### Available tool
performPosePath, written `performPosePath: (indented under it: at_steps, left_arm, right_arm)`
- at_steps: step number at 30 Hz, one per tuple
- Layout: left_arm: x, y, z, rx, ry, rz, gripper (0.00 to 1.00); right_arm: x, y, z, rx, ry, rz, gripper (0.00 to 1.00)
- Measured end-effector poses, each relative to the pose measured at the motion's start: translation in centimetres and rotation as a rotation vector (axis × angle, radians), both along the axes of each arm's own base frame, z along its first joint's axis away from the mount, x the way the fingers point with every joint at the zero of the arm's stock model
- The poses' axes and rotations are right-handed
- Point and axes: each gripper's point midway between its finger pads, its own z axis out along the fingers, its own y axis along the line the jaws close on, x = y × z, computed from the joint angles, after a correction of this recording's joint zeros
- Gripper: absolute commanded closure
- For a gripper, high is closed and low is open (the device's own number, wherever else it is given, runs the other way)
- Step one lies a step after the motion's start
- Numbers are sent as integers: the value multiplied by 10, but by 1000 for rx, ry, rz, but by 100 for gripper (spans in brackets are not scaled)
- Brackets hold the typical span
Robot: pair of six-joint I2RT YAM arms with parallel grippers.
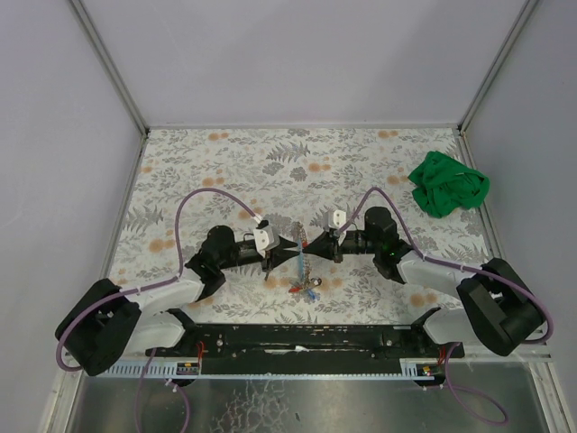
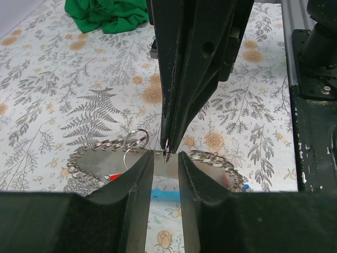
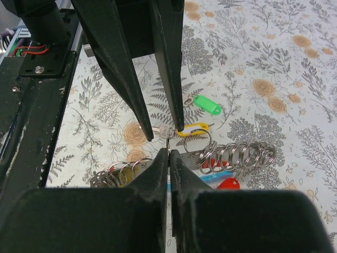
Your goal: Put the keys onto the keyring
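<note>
My left fingers (image 2: pixel 166 158) stand apart, with a clear gap between the two tips. My right fingers (image 3: pixel 168 154) are pressed together. A thin bit of wire shows right at their tips, and I cannot tell whether they pinch it or merely touch it. The two pairs of fingers meet tip to tip over the middle of the desk (image 1: pixel 225 162), somewhat closer to its near edge than to its far edge.

The yellow key (image 3: pixel 192 128) lies just below that meeting point. Seen from my right wrist, its metal blade sits in the gap between my left fingertips and its yellow head pokes out to one side. I cannot tell whether either tip touches the blade. The green key (image 3: pixel 207 104) lies flat on the desk just beyond the yellow one, apart from both pairs of fingers.

A chain of metal rings (image 3: pixel 237 154) stretches across the desk under my fingertips, running out to both sides of them. One single ring (image 2: pixel 136 139) stands up from the chain just beside my left fingers. A red tag (image 3: pixel 227 184) and a blue piece (image 3: pixel 217 175) lie against the chain on the side toward the near edge.

A crumpled green cloth (image 1: pixel 448 185) lies near the far right corner of the desk, well apart from everything else.
</note>
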Motion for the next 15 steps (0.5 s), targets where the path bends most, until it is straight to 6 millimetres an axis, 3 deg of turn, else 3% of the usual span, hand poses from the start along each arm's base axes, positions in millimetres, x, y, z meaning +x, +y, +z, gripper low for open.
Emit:
performPosePath:
  at_steps: [15]
  left_arm:
    - [-3, 0, -13, 6, 67, -49, 79]
  right_arm:
    - [-5, 4, 10, 81, 4, 33, 98]
